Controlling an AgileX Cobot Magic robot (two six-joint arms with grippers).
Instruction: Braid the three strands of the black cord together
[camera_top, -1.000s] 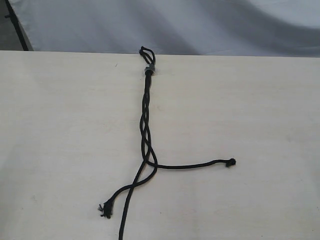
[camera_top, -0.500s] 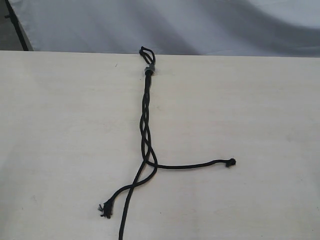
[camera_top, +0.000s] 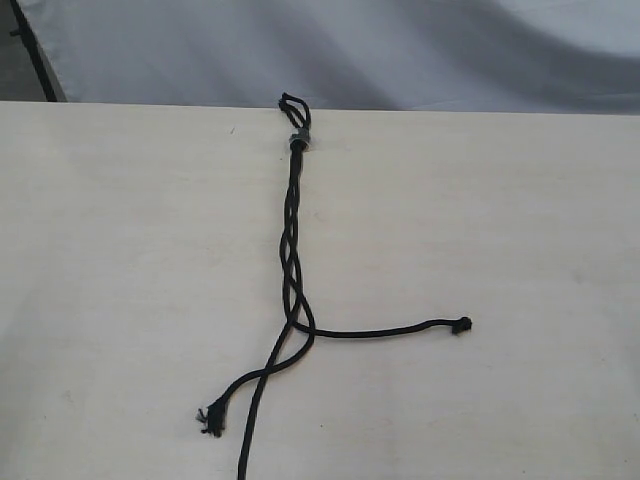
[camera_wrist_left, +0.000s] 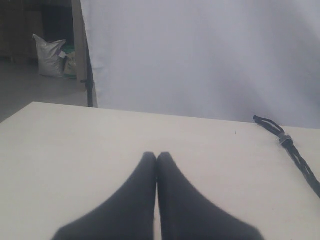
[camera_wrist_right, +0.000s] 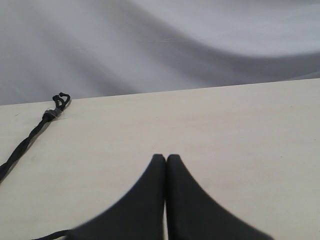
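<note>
a: where did things stand?
b: left tool (camera_wrist_left: 157, 156) was pinched together, empty. the black cord (camera_top: 291, 230) lay mid-frame on the bench (camera_top: 120, 250), loosely plaited at top; its right strand (camera_top: 390, 331) splayed toward centre right. right tool (camera_wrist_right: 166, 157) was pressed together too, empty.
a: advice?
b: likely part one tool, pinch near the crossing, lay that strand over snugly.

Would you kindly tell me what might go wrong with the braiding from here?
The three strands cross closely below the loose braid, so a grasp may catch two. One strand has its end outside the exterior view, perhaps hard to reach. The black cord has its loop at the table edge; a tug might drag it off.
</note>
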